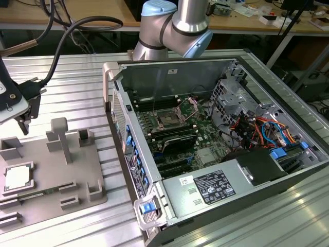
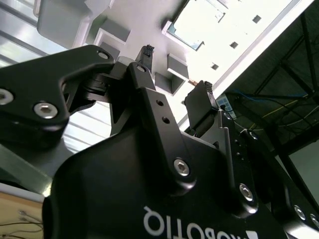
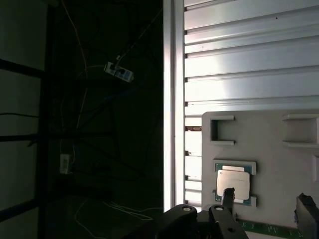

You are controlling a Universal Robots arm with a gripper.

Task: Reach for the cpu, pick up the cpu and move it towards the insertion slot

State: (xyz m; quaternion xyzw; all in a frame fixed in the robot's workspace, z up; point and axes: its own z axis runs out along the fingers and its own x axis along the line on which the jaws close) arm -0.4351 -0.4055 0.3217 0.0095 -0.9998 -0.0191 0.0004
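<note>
open tool over the tray, cpu lying there not picked up

the black two-finger tool on the silver and light blue robot arm hangs above the flat grey plastic tray, which lies on the ribbed aluminium counter at the exterior view's left. its fingers stand wide apart and nothing is between them. the small flat square silvery-white cpu lies in a recess of the tray; in the first wrist view one fingertip shows in front of its edge, and i cannot tell if it touches. the square insertion slot with dark centre and silver frame sits inside the open grey metal computer case, well apart from the tray, toward the exterior view's right.
</note>
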